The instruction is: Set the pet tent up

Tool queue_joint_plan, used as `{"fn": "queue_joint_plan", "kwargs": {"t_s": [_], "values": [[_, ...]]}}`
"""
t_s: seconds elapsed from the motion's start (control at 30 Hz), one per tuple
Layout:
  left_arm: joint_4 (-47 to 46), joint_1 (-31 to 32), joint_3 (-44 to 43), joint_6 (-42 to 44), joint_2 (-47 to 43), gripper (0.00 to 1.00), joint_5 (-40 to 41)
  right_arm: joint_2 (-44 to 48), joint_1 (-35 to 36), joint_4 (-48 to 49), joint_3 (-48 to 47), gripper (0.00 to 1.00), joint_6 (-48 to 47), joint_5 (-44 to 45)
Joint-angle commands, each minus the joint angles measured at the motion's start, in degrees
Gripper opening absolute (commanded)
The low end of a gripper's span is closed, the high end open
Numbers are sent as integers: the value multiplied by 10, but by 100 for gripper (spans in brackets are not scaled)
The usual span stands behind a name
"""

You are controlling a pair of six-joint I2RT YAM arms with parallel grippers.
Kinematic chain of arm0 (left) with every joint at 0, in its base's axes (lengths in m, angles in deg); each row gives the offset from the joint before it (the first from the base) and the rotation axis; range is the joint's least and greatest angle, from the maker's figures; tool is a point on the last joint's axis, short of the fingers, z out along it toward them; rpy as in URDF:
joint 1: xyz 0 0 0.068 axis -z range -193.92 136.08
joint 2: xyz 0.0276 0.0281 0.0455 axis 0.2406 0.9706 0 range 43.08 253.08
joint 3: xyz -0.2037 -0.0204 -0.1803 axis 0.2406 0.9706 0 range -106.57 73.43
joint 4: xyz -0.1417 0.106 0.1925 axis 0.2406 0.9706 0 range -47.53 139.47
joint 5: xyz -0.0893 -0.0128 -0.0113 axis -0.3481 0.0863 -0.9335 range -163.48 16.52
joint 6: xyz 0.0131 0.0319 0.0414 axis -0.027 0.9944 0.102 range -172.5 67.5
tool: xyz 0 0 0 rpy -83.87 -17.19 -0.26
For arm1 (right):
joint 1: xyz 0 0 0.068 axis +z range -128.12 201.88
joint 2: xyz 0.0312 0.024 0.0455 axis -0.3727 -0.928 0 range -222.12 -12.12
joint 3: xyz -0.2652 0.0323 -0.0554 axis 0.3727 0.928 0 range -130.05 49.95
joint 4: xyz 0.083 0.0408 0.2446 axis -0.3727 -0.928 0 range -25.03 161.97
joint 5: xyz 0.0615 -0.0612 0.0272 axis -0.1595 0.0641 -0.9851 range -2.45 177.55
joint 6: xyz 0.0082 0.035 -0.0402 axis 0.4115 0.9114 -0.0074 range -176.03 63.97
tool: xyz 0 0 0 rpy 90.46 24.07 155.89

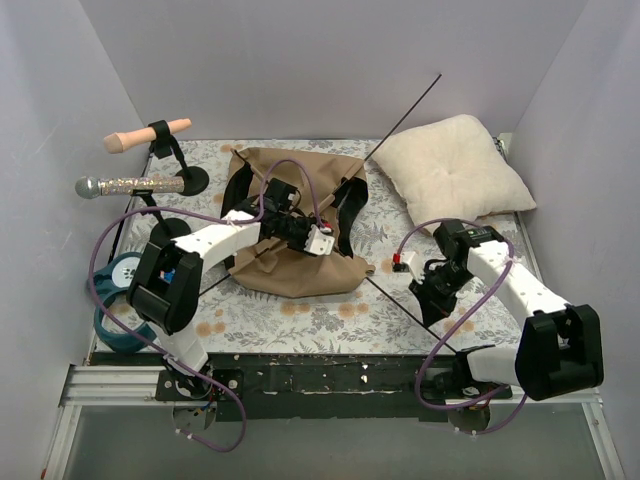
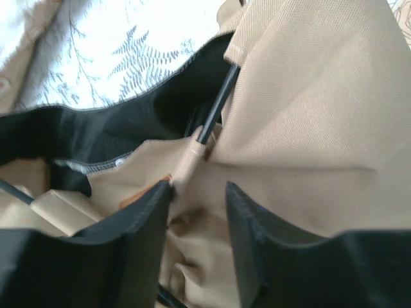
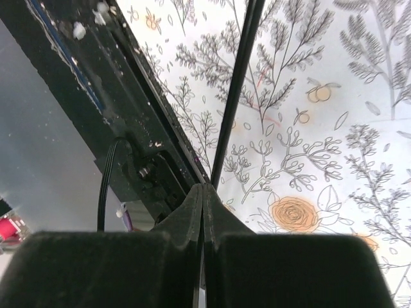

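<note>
The tan pet tent (image 1: 300, 265) lies collapsed in a heap on the floral cloth, left of centre. My left gripper (image 1: 322, 242) is low over its middle. In the left wrist view the gripper (image 2: 198, 189) is open, with a fold of tan tent fabric (image 2: 308, 96) between the fingers, a brown label (image 2: 144, 190) by the left finger, and a black pole (image 2: 215, 112) entering a sleeve. My right gripper (image 1: 432, 312) is near the front edge. In the right wrist view it (image 3: 203, 189) is shut on nothing, with a thin black pole (image 3: 234, 90) just behind its fingertips. Another stretch of pole (image 1: 405, 115) rises at the back. No pom-pom shows.
A cream pillow (image 1: 450, 170) lies at the back right. A microphone (image 1: 130, 185) and a pink handle (image 1: 145, 135) sit on stands at the back left. A teal object (image 1: 120, 300) is at the left edge. The black front rail (image 1: 330, 375) borders the table.
</note>
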Motion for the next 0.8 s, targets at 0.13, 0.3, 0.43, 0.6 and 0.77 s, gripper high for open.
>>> {"fn": "queue_joint_plan", "kwargs": {"t_s": [0.13, 0.3, 0.43, 0.6, 0.77], "values": [[-46, 50, 18, 18, -10, 32, 18, 32, 2, 17, -33, 1, 9, -38], [-68, 51, 34, 20, -3, 39, 59, 25, 2, 20, -19, 4, 4, -10], [-79, 50, 40, 15, -2, 39, 73, 6, 2, -10, -14, 61, -7, -1], [-116, 50, 45, -2, 6, 41, 94, -10, 5, 5, -3, 85, 25, -26], [-136, 40, 35, -21, 10, 48, 99, -92, 16, 10, -5, 72, 41, -7]]}}
